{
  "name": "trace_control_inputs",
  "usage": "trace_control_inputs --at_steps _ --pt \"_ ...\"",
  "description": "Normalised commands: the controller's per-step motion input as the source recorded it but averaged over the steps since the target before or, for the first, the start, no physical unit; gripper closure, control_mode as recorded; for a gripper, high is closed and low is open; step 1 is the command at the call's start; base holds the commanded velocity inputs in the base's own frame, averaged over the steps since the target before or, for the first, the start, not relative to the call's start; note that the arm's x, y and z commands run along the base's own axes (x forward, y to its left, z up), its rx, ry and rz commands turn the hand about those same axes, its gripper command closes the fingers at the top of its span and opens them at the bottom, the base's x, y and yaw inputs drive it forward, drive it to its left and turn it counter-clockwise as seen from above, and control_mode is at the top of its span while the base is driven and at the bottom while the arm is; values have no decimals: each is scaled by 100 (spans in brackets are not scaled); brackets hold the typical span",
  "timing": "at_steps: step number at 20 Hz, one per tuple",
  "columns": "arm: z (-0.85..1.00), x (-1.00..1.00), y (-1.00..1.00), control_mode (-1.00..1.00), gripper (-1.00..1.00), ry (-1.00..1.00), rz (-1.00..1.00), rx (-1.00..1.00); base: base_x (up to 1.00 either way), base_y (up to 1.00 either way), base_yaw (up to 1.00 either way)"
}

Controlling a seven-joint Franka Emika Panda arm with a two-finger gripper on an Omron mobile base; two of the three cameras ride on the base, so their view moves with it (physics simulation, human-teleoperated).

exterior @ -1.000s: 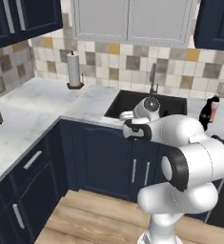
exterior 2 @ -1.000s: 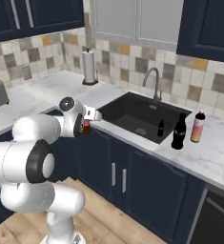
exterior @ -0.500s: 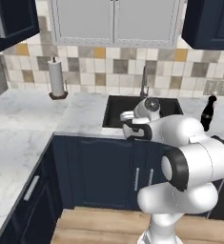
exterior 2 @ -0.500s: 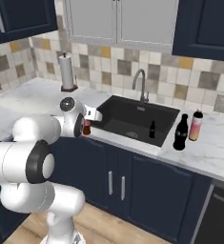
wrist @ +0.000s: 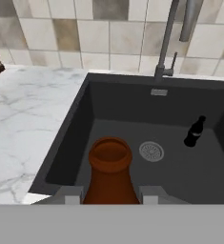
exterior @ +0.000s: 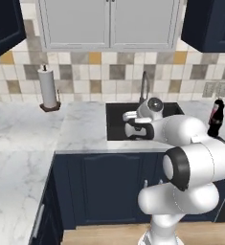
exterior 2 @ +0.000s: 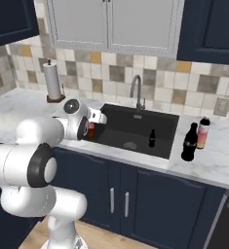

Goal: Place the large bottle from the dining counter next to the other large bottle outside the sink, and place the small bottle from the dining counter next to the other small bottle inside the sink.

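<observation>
The gripper (wrist: 110,194) is clamped on the small bottle (wrist: 109,171), which stands upright between the jaws at the near left edge of the sink (wrist: 70,138), above its rim and not yet inside it. In the right base view the small bottle (exterior 2: 91,130) shows as a reddish patch at the gripper (exterior 2: 93,127), over the sink's (exterior 2: 170,146) left rim.

The large bottle (exterior 2: 189,142) already stands on the worktop right of the sink, just beside the pink bottle (exterior 2: 202,133), so that half of the task looks done. The step in hand is carrying the small bottle into the sink.

The dark bottle (wrist: 195,131) stands on the sink floor, right of the drain (wrist: 151,151) and well apart from the gripper. The next move likely calls for reaching across to the right, lowering to the floor beside that bottle, and releasing with the small bottle upright.
</observation>
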Motion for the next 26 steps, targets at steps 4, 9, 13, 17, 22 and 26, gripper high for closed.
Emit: trace_control_inputs --at_steps 4,9,13,17,22,26 --pt "0 0 0 100 100 0 0 0 48 34 -23" --pt "0 0 0 100 100 0 0 0 47 19 -16" --pt "0 0 0 100 100 0 0 0 44 15 -7" --pt "0 0 0 100 100 0 0 0 47 20 -5" --pt "0 0 0 100 100 0 0 0 47 23 -1" --pt "0 0 0 100 100 0 0 0 28 12 0"
